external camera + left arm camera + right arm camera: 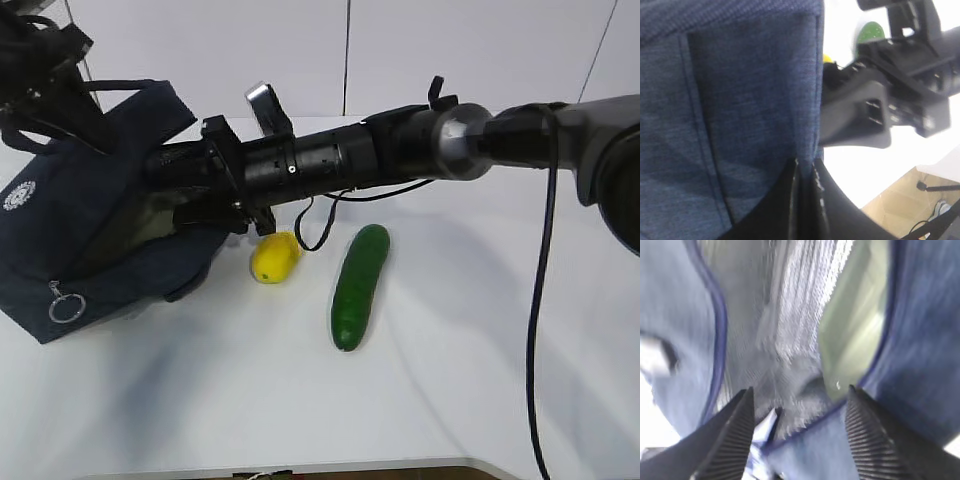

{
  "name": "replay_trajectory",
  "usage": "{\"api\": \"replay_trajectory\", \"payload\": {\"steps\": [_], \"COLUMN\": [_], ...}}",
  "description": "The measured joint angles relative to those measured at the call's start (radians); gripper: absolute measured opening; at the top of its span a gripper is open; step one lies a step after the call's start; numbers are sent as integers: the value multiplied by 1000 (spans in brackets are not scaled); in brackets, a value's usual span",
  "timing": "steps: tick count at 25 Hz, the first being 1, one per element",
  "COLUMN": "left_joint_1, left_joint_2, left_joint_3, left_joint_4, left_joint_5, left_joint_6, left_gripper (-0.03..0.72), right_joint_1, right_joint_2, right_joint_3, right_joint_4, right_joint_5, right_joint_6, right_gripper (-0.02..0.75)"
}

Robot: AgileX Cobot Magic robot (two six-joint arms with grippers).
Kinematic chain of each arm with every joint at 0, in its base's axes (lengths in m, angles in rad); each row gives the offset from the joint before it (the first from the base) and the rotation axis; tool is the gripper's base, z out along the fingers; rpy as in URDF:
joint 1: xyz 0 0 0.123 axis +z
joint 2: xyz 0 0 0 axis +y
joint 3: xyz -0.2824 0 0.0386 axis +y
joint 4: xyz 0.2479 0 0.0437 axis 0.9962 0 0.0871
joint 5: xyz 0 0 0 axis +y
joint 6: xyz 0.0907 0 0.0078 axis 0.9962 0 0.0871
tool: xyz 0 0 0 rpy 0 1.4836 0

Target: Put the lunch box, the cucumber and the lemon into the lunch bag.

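The navy lunch bag (70,230) lies at the left of the white table, its mouth facing right. My left gripper (805,167) is shut on the bag's fabric edge and holds it up. My right gripper (799,395) is open and empty, its fingertips at the bag's mouth in front of the silver lining (790,315). A pale sage-green surface (855,325) inside the bag looks like the lunch box lid. The yellow lemon (274,257) and the dark green cucumber (360,285) lie on the table right of the bag, below my right arm (330,155).
The zipper's metal ring pull (64,305) hangs at the bag's front corner. A black cable (545,300) hangs from my right arm on the right. The table's front edge (300,468) is close to the camera. A white wall stands behind.
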Motion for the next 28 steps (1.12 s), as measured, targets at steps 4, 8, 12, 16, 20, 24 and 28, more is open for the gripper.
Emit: {"api": "replay_trajectory", "payload": {"steps": [4,8,12,16,20,24,28], "left_joint_1": [29,44,48,48,48,48,48], "left_joint_2": [0,0,0,0,0,0,0], "left_joint_3": [0,0,0,0,0,0,0], "left_joint_4": [-1,-2,-2,-2,-2,-2,4], "left_joint_5": [8,11,11,11,11,11,11], "left_joint_6": [0,0,0,0,0,0,0], "left_gripper": [-13,-13,-13,-13,-13,-13,-13], "right_joint_1": [-20,-26,-26,-26,-22,-16,0], "right_joint_2": [0,-18,-83,-157,-236,-292,-324], "right_joint_3": [0,0,-2,-2,-2,-2,-2], "right_joint_4": [-10,-78,-218,-352,-554,-759,-993], "right_joint_5": [52,68,70,61,53,51,51], "right_joint_6": [-9,-9,32,89,194,311,489], "right_gripper": [461,461,461,461,461,461,461]}}
